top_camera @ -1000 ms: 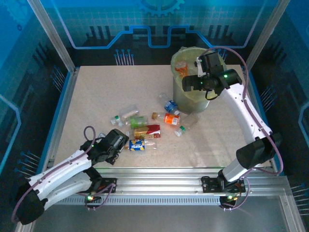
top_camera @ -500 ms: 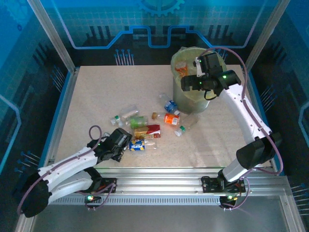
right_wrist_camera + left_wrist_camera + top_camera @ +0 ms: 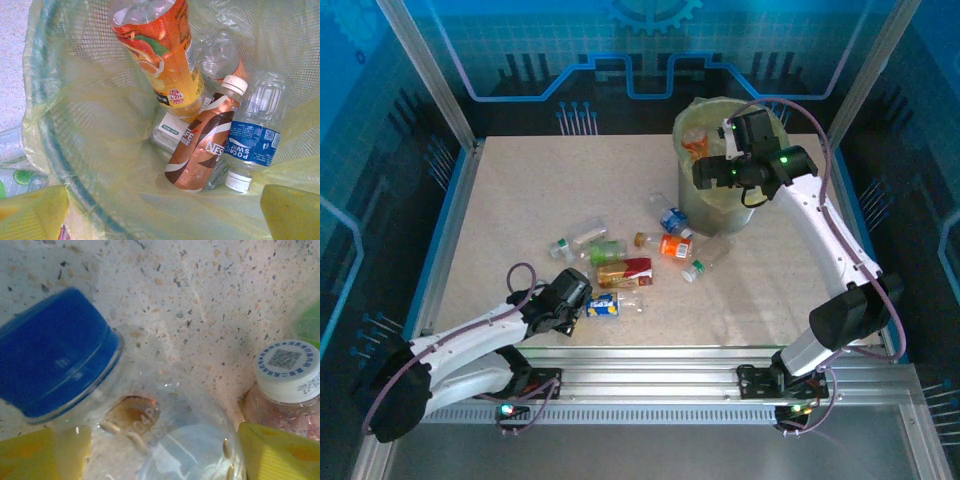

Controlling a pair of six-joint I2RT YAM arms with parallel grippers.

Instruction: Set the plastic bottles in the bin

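Several plastic bottles (image 3: 202, 145) sit in the bin (image 3: 45, 125), more remain outside; we log right gripper (image 3: 160, 207) spread, empty, left gripper (image 3: 152, 452) spread astride one.

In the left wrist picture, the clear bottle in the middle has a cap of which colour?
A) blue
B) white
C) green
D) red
A: the clear bottle has a blue cap; the white cap sits on the neighbour bottle.
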